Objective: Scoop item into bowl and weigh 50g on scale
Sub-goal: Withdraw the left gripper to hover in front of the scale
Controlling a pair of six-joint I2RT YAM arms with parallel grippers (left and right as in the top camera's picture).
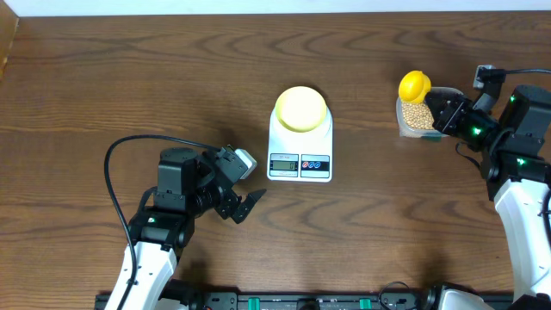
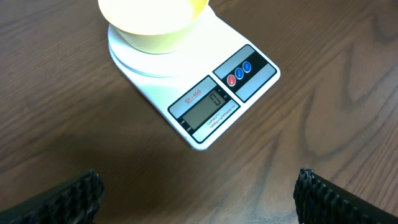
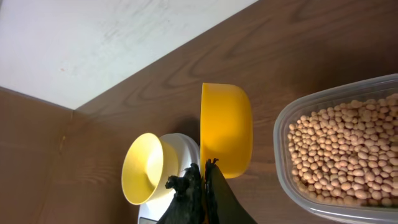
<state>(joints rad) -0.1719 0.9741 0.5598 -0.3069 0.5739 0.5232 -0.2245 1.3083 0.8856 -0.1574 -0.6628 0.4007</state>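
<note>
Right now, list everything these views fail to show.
Scale reading: overhead, digits too small.
Bowl: left wrist, top edge cuts off its far side.
Scoop handle: right wrist, hidden between the right jaws.
Tub of beans: right wrist, cut off by the right edge.

My left arm reaches in from the near edge, left of centre, its gripper (image 1: 248,203) with fingers spread wide apart. My right arm bends in from the right edge toward the far right corner, gripper (image 1: 441,110) pinched tight on the yellow scoop (image 1: 414,85).
</note>
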